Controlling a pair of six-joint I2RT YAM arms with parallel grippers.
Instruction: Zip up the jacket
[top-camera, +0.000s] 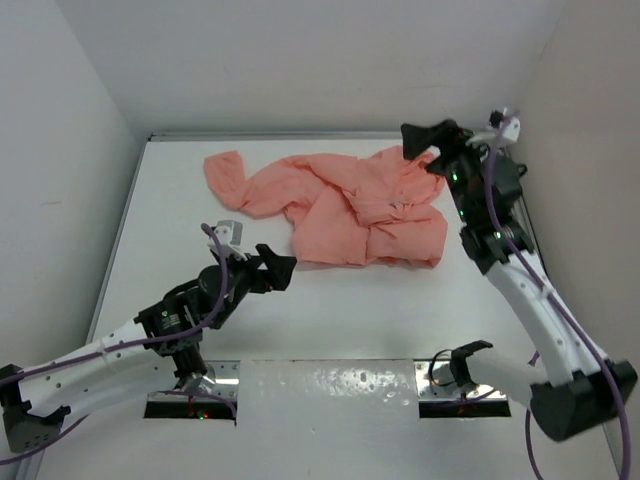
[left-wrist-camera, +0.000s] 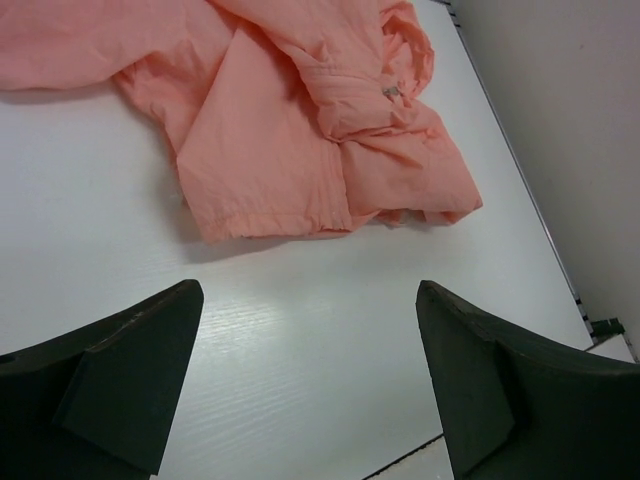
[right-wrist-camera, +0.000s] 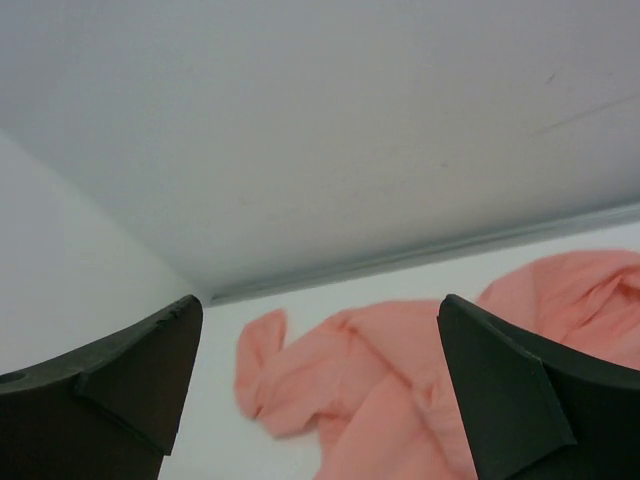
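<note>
The salmon-pink jacket (top-camera: 340, 205) lies crumpled on the white table, one sleeve (top-camera: 226, 177) stretched toward the back left. In the left wrist view the jacket (left-wrist-camera: 300, 110) fills the top, with a small metal zipper piece (left-wrist-camera: 391, 92) showing on a fold. My left gripper (top-camera: 275, 268) hovers just in front of the jacket's near hem, open, nothing between its fingers (left-wrist-camera: 130, 370). Held above the jacket's back right corner, my right gripper (top-camera: 420, 138) is open and empty; its view looks across at the wall, with the jacket (right-wrist-camera: 400, 380) low in the frame.
White walls close in the table at the back (top-camera: 330, 60), left and right. A raised strip (top-camera: 330, 135) runs along the back edge. Both arm bases sit on metal plates (top-camera: 330, 385) at the near edge.
</note>
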